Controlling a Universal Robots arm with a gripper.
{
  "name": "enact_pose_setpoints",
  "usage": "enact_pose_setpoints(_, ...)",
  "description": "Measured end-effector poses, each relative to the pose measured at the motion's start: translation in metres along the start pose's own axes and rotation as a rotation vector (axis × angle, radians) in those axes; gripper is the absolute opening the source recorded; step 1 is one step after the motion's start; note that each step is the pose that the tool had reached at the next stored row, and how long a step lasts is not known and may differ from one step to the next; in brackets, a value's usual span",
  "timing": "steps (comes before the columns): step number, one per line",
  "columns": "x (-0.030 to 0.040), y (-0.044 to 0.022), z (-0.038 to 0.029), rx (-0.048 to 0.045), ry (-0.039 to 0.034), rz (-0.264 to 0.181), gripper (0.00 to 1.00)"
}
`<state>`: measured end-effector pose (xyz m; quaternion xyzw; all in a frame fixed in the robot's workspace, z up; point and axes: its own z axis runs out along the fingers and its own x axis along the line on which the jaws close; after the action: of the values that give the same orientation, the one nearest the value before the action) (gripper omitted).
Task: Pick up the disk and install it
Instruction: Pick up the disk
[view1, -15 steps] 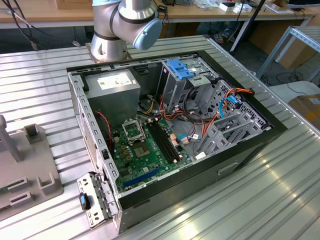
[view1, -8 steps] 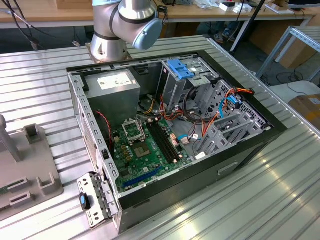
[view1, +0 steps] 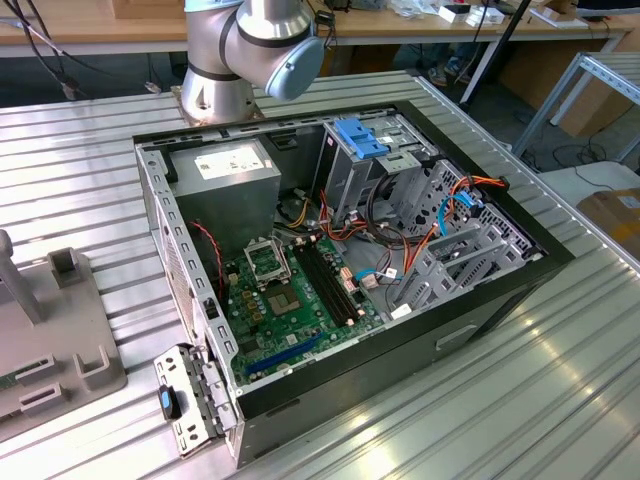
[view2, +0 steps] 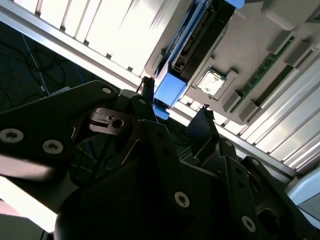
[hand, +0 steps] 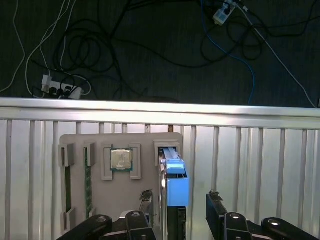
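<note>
The disk (hand: 171, 172) stands on edge in a slot of a grey holder plate (hand: 147, 142), its blue rails and blue tab (hand: 177, 189) facing the gripper. In both wrist views my gripper (hand: 180, 200) is open. Its two dark fingertips (hand: 146, 199) sit one on each side of the blue tab, with a gap on either side. The second wrist view shows the same: the blue tab (view2: 170, 90) lies between the fingertips (view2: 202, 117), the gripper (view2: 175, 102) holds nothing, and the dark disk (view2: 200, 35) runs away behind the tab.
The holder plate also carries a processor chip (hand: 121, 160) and memory sticks (hand: 67, 185). In the exterior view an open computer case (view1: 480, 320) lies on the ribbed metal table (view1: 560, 400), with a drive cage (view1: 362, 135) and a grey power supply (view1: 225, 165) inside. The arm base (view1: 215, 95) stands behind it.
</note>
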<state>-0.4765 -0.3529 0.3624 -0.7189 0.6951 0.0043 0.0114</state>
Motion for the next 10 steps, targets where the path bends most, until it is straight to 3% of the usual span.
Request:
enact_pose_setpoints(7, 0.0004, 0.0002, 0.0188, -0.0005, 0.0002, 0.000, 0.54)
enact_pose_setpoints(10, 0.0005, 0.0002, 0.0219, -0.0005, 0.0002, 0.000, 0.54)
